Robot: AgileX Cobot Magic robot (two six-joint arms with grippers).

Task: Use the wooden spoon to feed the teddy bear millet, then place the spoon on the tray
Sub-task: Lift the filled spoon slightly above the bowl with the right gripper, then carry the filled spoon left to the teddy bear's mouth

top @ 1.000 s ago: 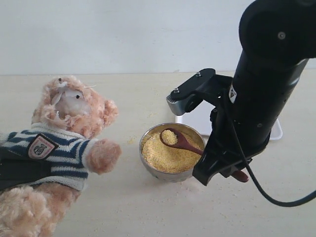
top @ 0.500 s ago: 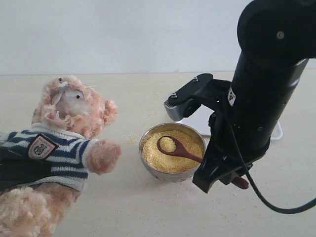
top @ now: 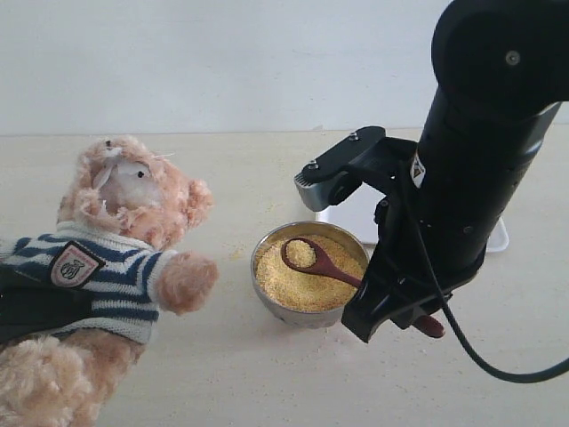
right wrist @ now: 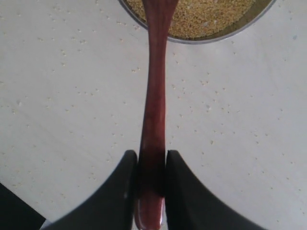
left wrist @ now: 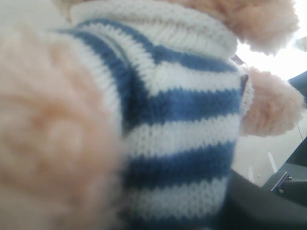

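The teddy bear leans back at the left, its striped shirt filling the left wrist view. My left gripper is a black shape clamped round its torso, a fingertip showing against the striped shirt. My right gripper is shut on the handle of the wooden spoon. In the exterior view the right gripper sits just right of the steel bowl. The wooden spoon slants up to the left, its oval end holding millet just above the heap of millet. The tray lies behind the bowl, mostly hidden by the right arm.
Stray grains dot the pale tabletop around the steel bowl's rim and toward the bear's paw. The big black right arm blocks the right side. A plain wall rises behind the table.
The spoon's loaded end has shifted slightly left. The right gripper has shifted slightly left with it. The bear and left gripper have not moved.
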